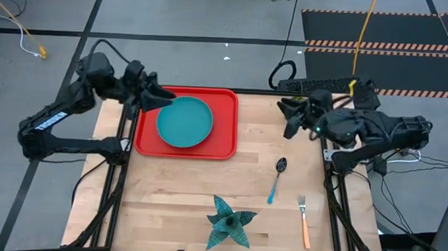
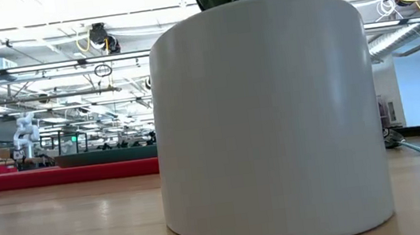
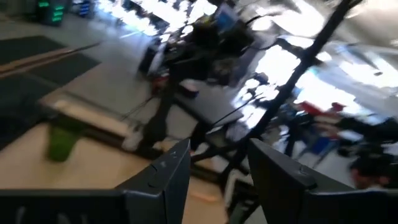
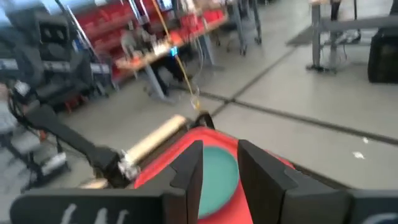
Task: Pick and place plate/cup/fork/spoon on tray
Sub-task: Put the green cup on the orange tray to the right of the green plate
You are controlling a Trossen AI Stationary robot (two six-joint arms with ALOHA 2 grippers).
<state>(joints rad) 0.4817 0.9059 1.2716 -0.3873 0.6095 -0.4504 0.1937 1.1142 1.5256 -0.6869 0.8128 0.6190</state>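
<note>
While the plate [image 1: 185, 122] sits flat in the red tray [image 1: 225, 144] at 11 o'clock on the table, the left gripper [image 1: 158, 98] hovers over tray's 10 o'clock edge, fingers partly open, holding nothing. R gripper [image 1: 288, 112] hangs at 1 o'clock near the far table edge, fingers partly apart w/ nothing between. Spoon [image 1: 277, 178] lies at 4 o'clock, fork [image 1: 304, 220] just beside it toward 5. Teal spiky object [image 1: 228, 221] at 6 o'clock. Cup [image 3: 61, 142] shows in left wrist view, blurred.
</note>
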